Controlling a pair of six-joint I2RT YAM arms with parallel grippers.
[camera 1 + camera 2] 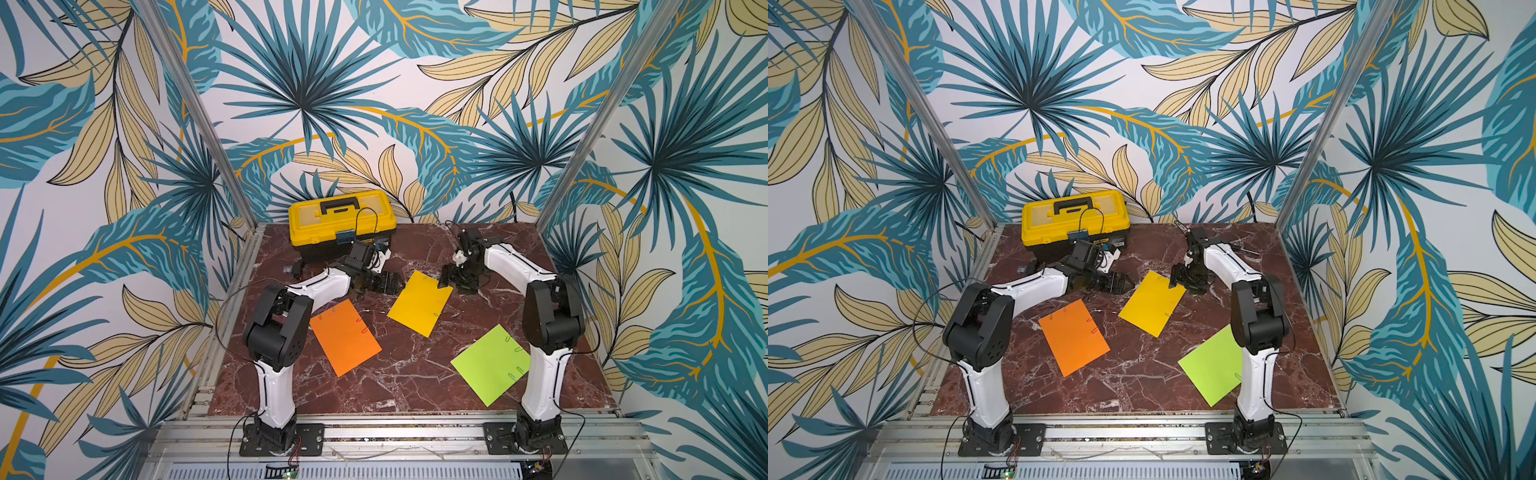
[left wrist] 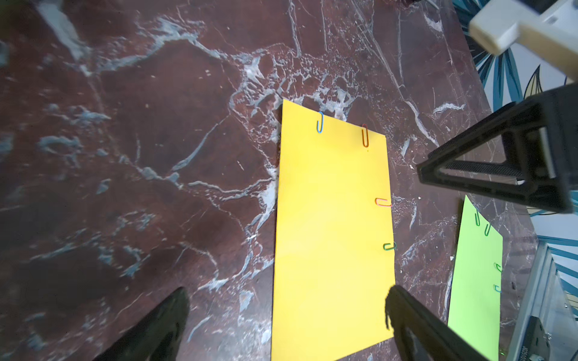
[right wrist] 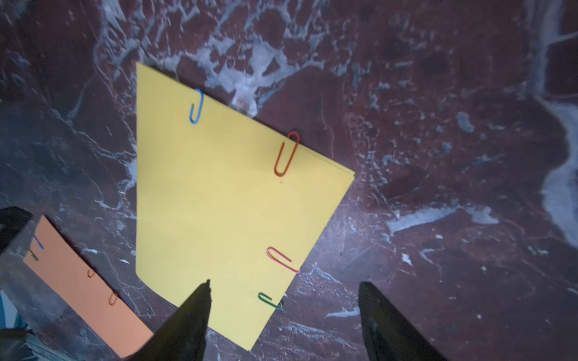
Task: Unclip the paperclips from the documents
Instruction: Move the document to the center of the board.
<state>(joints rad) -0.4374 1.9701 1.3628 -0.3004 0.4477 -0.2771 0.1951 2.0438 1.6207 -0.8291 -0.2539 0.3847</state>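
A: What is laid out?
B: On the red-brown marble bench (image 1: 415, 386), 3 flat sheets are laid. The yellow paper sheet (image 1: 419, 305) is placed about the middle, towards the far edge. The orange paper sheet (image 1: 345, 338) is set nearer the left edge, and the lime green paper sheet (image 1: 484, 368) towards the near right corner.
A: What is clipped on?
B: Along the yellow paper sheet's edges are clipped a blue bent-wire paperclip (image 3: 196, 106), a red paperclip (image 3: 287, 153), a pink paperclip (image 3: 283, 259) and a green paperclip (image 3: 269, 300), 4 in all. 4 more are made out on the orange sheet's edges and 4 on the lime green one's.
A: Is anything grasped?
B: The left fingers (image 2: 162, 328) are spread wide, released, with nothing grasped; they are held just beside the yellow sheet, on its side towards the left edge. The right fingers (image 3: 187, 322) are parted as well and nothing is grasped; they are held over the yellow sheet's corner towards the far right.
A: Is anything else noted?
B: A yellow-and-black plastic toolbox (image 1: 332, 224) is stood at the far edge, left of the middle, with its lid shut.
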